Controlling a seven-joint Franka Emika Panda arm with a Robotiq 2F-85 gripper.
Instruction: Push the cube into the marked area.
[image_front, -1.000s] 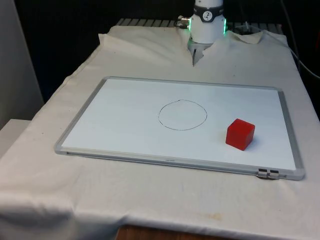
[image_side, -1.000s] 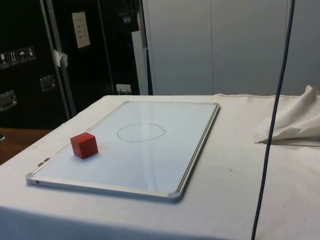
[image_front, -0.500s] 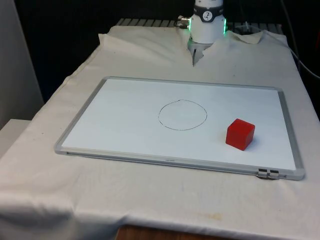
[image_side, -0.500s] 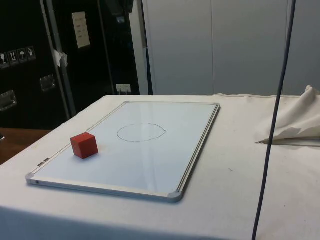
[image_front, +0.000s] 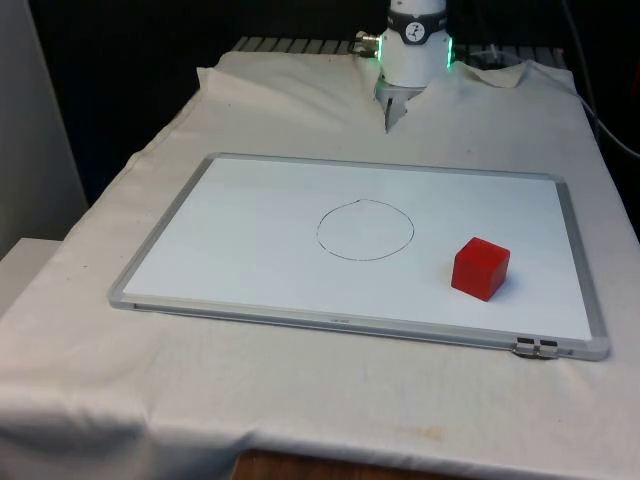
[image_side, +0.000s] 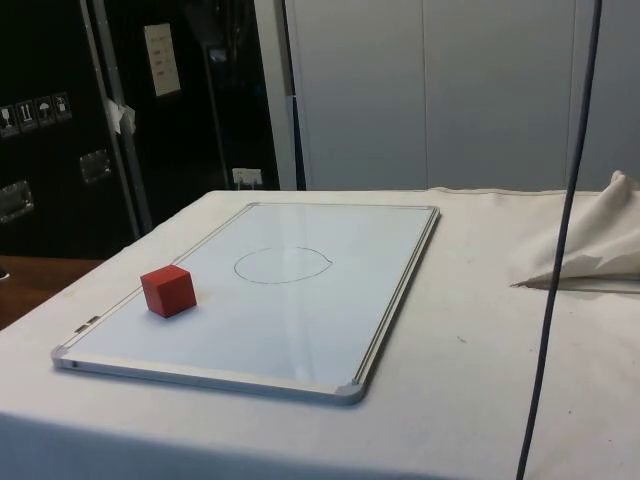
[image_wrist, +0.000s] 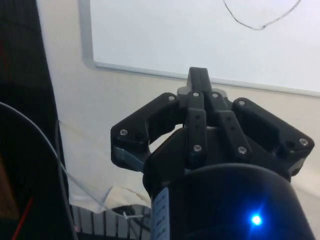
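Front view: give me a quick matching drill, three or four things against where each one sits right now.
Things:
1. cube
2. circle
3. gripper
4. whiteboard

Places:
A. above the cloth, beyond the whiteboard's far edge
B. flat on the cloth, bearing cube and circle
C. on the whiteboard, outside the circle, toward the front view's right
D. drawn near the whiteboard's middle

Pairs: 1-C, 2-D, 3-A, 4-B
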